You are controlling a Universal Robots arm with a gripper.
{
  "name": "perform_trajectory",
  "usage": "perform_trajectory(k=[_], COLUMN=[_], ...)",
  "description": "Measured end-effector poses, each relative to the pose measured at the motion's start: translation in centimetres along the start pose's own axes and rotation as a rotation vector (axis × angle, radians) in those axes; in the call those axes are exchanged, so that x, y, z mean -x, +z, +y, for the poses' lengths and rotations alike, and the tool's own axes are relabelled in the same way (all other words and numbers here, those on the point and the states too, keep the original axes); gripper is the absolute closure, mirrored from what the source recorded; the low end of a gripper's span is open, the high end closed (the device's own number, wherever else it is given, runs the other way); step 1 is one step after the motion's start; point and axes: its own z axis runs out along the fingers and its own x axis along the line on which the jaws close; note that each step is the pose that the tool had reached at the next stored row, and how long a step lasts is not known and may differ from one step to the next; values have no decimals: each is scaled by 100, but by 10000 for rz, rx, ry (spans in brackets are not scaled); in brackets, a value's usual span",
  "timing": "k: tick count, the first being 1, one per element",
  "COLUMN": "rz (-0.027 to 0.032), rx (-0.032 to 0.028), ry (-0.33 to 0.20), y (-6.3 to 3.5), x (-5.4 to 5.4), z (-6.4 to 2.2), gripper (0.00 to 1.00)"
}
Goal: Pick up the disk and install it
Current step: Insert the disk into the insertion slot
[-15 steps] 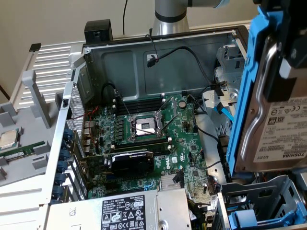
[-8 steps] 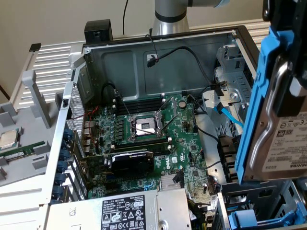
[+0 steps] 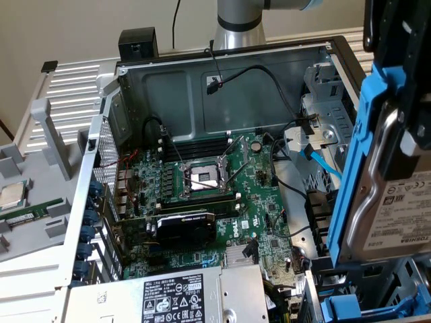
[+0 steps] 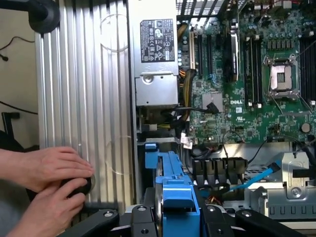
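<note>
Blue-framed, the disk [image 3: 397,202] hangs on edge at the exterior view's right, gripped firmly by the gripper [image 4: 176,219] above the open computer case [image 3: 222,67].

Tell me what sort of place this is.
Probably a robot lab's computer-assembly bench. An open desktop case lies on its side with its motherboard exposed, the arm's base stands beyond it, and the gripper holds the disk in its blue carrier.
</note>
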Motion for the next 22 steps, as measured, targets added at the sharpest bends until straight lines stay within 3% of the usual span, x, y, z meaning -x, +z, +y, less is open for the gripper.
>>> perform_trajectory(k=[10,22], rz=[-44,-95], rx=[1,2], ry=[-72,-167], y=[163,280], x=[3,4], z=[14,34], gripper=[63,63])
